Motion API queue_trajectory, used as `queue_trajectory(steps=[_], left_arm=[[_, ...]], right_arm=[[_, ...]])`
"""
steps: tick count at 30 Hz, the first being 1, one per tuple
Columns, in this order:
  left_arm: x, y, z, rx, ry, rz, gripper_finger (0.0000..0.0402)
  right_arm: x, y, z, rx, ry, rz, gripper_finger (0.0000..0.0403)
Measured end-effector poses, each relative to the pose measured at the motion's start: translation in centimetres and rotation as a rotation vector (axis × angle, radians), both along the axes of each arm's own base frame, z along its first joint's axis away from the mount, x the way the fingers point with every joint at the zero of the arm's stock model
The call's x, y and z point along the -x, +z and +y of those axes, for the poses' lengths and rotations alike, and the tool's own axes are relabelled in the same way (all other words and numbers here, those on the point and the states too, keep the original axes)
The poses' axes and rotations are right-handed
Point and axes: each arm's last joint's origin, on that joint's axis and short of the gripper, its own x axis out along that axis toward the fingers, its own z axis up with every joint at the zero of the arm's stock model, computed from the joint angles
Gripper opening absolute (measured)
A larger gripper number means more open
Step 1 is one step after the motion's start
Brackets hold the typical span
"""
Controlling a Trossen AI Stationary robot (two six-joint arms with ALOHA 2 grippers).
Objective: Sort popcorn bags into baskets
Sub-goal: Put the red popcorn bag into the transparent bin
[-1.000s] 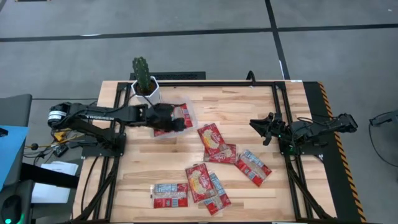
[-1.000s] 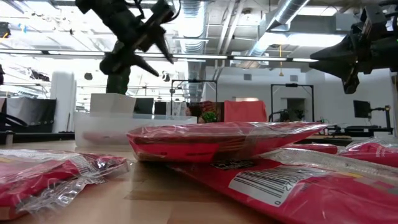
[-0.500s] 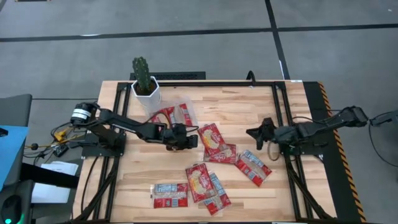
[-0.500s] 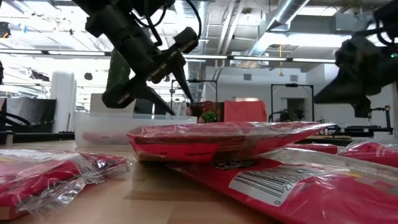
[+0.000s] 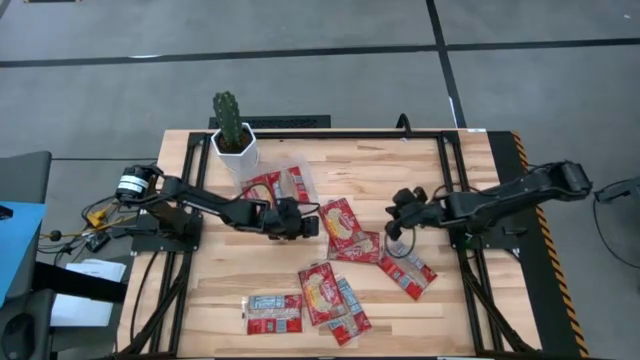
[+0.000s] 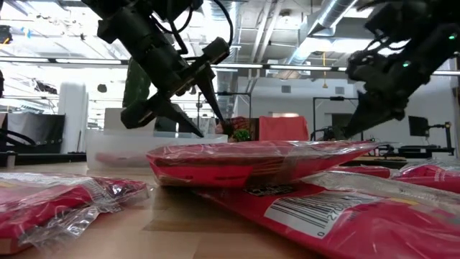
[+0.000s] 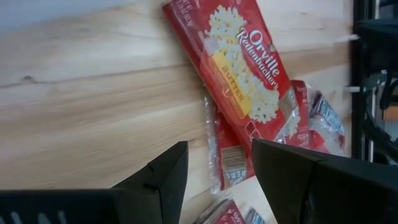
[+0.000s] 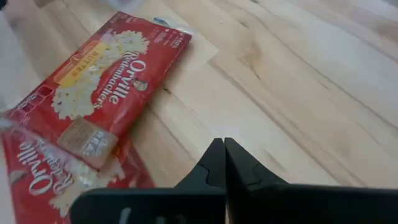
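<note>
The wooden desk (image 5: pixel 370 170) fills the middle of the high view, with a black frame along its edges. The left arm reaches in from the left side and lies low across the desk; its hand (image 5: pixel 300 226) sits near the middle, just left of a red popcorn bag (image 5: pixel 339 222), with its two fingers spread apart and nothing between them. In the left wrist view that same bag (image 7: pixel 242 71) lies just beyond the parted fingers (image 7: pixel 158 177), face up with its popcorn picture showing.

The right arm stretches in from the right side toward the middle. Its hand (image 5: pixel 397 222) hovers just right of the central bags, its fingers pressed together with nothing held, as the right wrist view shows (image 8: pixel 221 165).

The clear tray (image 5: pixel 278 185) sits at the far left of the desk, beside a white pot with a cactus (image 5: pixel 233 130). Two red bags lie in it (image 5: pixel 270 186).

The rest of the bags lie loose on the desk. One (image 5: pixel 355 248) lies partly under the near end of the central bag. Another (image 5: pixel 406 269) lies to the right, near the right hand. A cluster of overlapping bags (image 5: pixel 330 297) sits toward the near edge, and a single bag (image 5: pixel 274 313) lies to its left.
</note>
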Motion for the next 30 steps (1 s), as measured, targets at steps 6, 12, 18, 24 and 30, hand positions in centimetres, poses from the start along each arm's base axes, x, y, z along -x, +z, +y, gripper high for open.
queue_trajectory(steps=[6,12,18,24,30], left_arm=[[-0.3,-0.6,-0.4,-0.04,0.023,-0.005,0.0165],[-2.4,-2.9,-0.8,-0.025,-0.021,-0.099,0.0165],[-3.2,-5.3,-0.8,0.027,0.015,-0.1,0.0165],[-3.3,-6.0,-0.7,0.024,0.055,-0.09,0.0165],[-3.6,-5.6,0.3,-0.014,0.085,-0.128,0.0164]], right_arm=[[-1.3,-1.3,-0.2,-0.012,-0.01,0.023,0.0018],[-2.1,-2.0,-0.3,-0.011,0.038,0.041,0.0008],[-2.6,-3.5,-0.5,-0.01,0.03,0.094,0.0022],[-3.5,-4.5,-0.3,-0.035,0.053,0.073,0.002],[-4.5,-5.5,-0.1,-0.071,0.104,0.047,0.0012]])
